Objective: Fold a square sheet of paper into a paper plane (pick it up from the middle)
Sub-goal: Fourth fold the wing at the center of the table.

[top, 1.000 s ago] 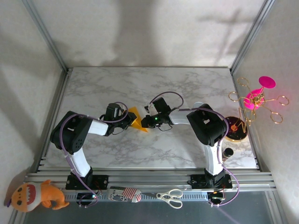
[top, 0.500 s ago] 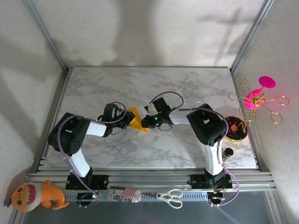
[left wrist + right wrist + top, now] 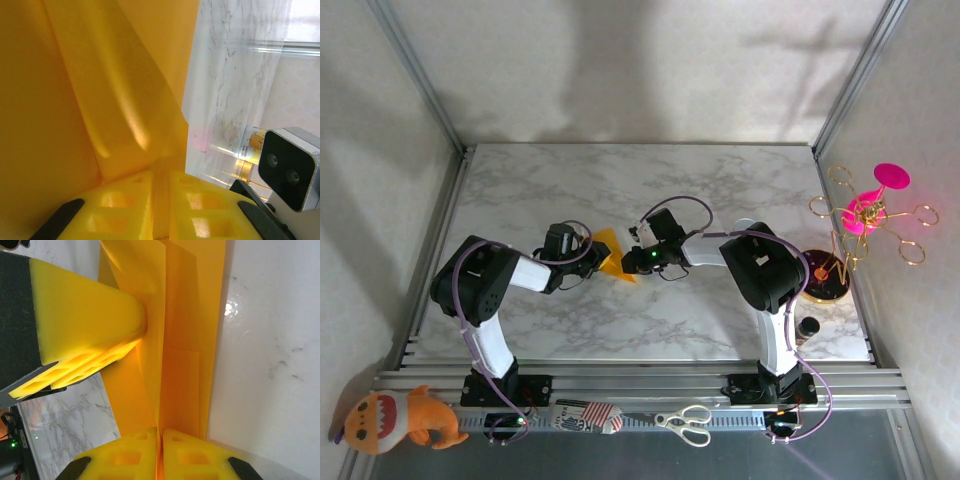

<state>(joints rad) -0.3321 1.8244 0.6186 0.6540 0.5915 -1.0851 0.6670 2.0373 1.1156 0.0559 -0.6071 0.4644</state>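
Note:
The square sheet of paper point(image 3: 611, 256) is orange-yellow and folded into a pointed paper plane shape. It is held up between both grippers at the middle of the marble table point(image 3: 650, 190). My left gripper point(image 3: 591, 259) is shut on its left side; in the left wrist view its yellow fingers point(image 3: 125, 205) pinch a paper layer point(image 3: 100, 90). My right gripper point(image 3: 633, 258) is shut on the right side. In the right wrist view it clamps the lengthwise crease point(image 3: 161, 390), and the left gripper's finger point(image 3: 85, 315) presses the paper from the left.
A pink and gold wire ornament point(image 3: 868, 215) and a round dark stand point(image 3: 823, 277) sit at the right edge, with a small bottle point(image 3: 807, 327) near them. Scissors point(image 3: 686, 423), a striped item point(image 3: 586, 415) and an orange plush toy point(image 3: 402, 418) lie along the front rail.
The left arm's elbow has shifted a little. Both grippers keep their hold and the paper stays in place.

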